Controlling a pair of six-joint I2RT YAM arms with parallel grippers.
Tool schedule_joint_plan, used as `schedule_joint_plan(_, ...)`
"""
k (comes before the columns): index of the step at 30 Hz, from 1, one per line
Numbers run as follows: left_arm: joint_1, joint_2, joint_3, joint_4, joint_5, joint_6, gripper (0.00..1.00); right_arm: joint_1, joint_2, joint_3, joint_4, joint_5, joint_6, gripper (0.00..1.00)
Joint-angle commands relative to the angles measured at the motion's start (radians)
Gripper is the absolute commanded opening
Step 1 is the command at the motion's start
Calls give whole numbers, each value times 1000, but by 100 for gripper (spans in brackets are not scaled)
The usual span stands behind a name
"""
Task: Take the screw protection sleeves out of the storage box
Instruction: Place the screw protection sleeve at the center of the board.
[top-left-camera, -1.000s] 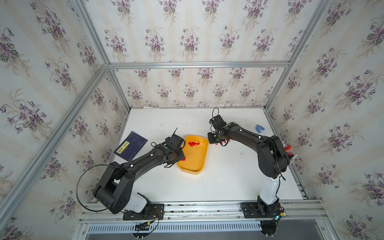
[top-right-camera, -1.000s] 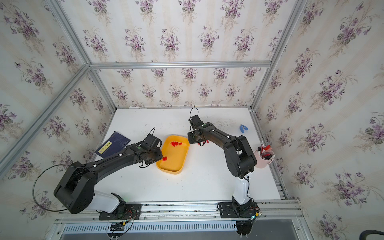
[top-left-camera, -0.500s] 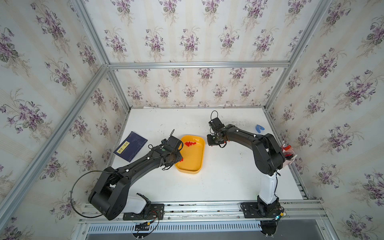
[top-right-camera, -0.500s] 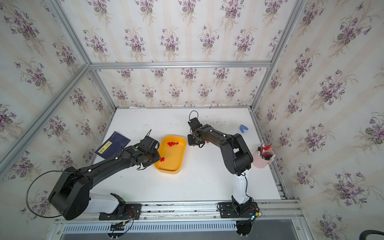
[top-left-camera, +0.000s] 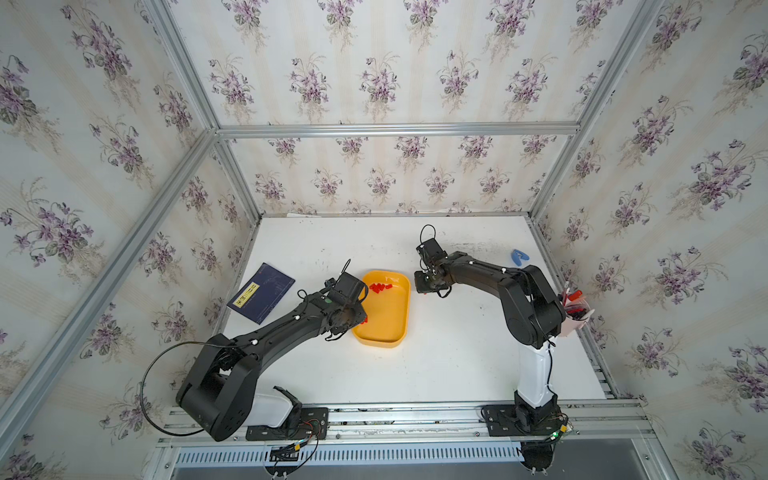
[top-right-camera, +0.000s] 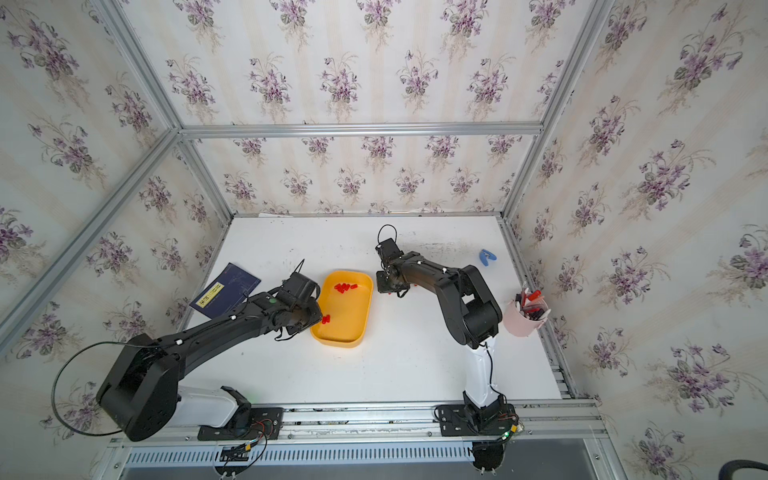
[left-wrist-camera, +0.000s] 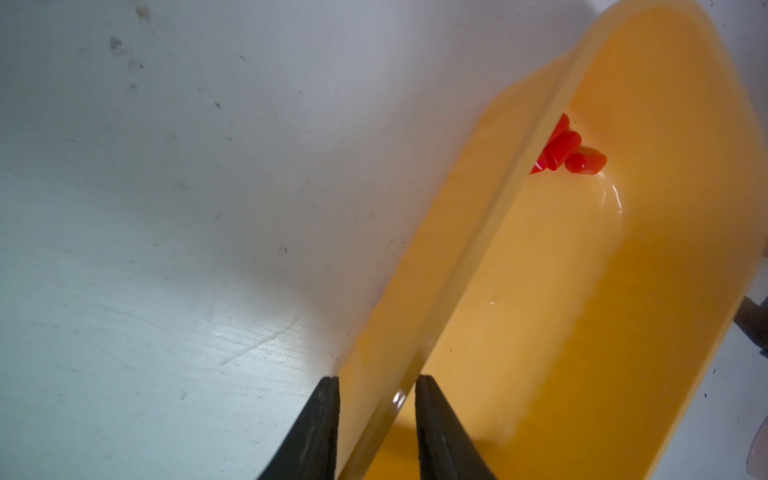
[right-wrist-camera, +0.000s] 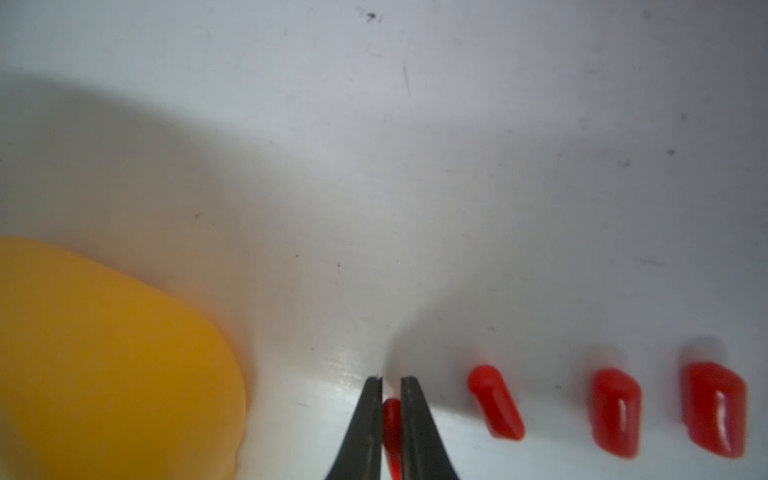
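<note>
Descent is the change: our right tool (right-wrist-camera: 391, 380) has sunk to the desk (top-left-camera: 449, 353) just beside the storage box (top-left-camera: 378, 341), pinched shut on one screw protection sleeve (right-wrist-camera: 391, 415) near three delivered sleeves (right-wrist-camera: 615, 411); our left tool (left-wrist-camera: 377, 380) clamps the box rim, and more sleeves (top-left-camera: 380, 286) wait inside.

booklet (top-left-camera: 261, 298): dark blue, yellow label, flat at tabletop (top-left-camera: 457, 365) left edge | clip (top-left-camera: 518, 257): small, blue, near far right corner | cup (top-right-camera: 519, 324): pale pink, at right edge, holding red-capped pens (top-right-camera: 530, 301) | tabletop: white, scuffed | walls (top-left-camera: 374, 62): purple floral paper, metal frame (top-left-camera: 395, 129)
</note>
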Motion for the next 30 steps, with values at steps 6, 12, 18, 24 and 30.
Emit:
schedule_joint_plan(6, -6, -2, 5, 22, 0, -6, 36, -1, 10, 6, 12, 24, -3, 16)
schedule_joint_plan(12, -7, -2, 4, 22, -1, -4, 36, -39, 6, 6, 14, 29, 1, 21)
schedule_joint_plan(18, -9, -13, 0, 17, -4, -3, 36, -39, -20, 9, 14, 24, 4, 26)
schedule_joint_plan(24, -10, -14, 1, 20, -4, -5, 36, -39, -46, 15, 15, 2, -1, 28)
schedule_joint_plan(30, -10, -10, 2, 24, -1, -3, 37, -39, -60, 11, 13, -8, 0, 28)
